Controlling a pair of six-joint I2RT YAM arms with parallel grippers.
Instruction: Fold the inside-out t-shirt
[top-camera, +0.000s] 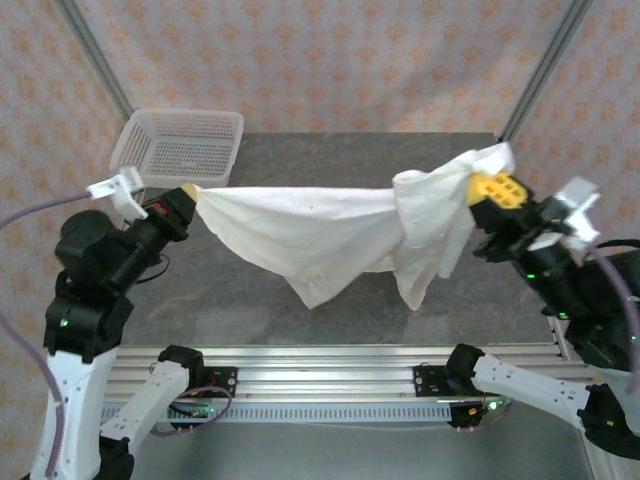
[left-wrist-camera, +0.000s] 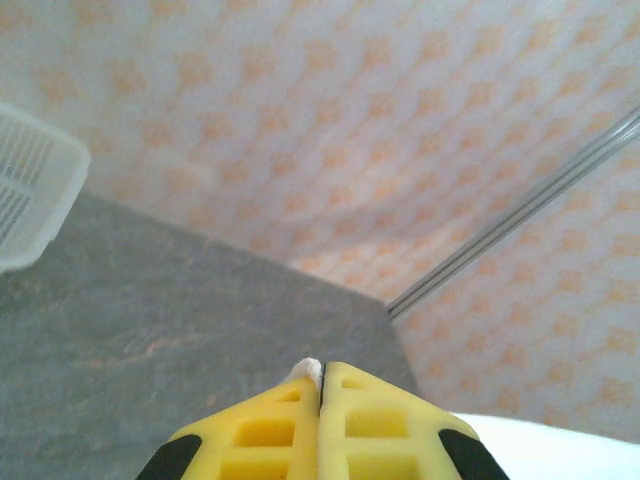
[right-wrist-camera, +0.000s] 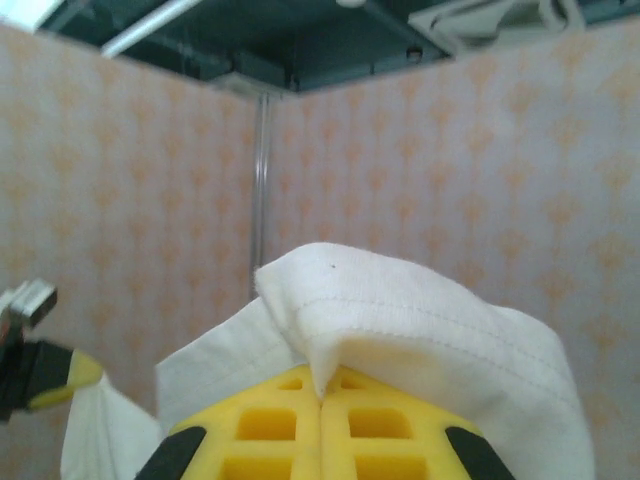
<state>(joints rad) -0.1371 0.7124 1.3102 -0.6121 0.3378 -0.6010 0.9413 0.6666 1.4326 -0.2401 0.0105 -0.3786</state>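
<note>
The inside-out t-shirt (top-camera: 320, 235) hangs stretched above the table (top-camera: 330, 150), left gripper (top-camera: 188, 196) pinching one thin edge and right gripper (top-camera: 492, 190) pinching a bunched hem; cloth seems light, soft, sagging, so prob. best gripped at hems/corners.

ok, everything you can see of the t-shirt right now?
Cream-white soft cloth t-shirt, wrinkled, stitched hem showing. It is stretched in the air between both arms: left fingers shut on one corner, right fingers shut on a bunched edge draping over them. The middle sags; lowest folds hang near the grey table, contact unclear.
</note>
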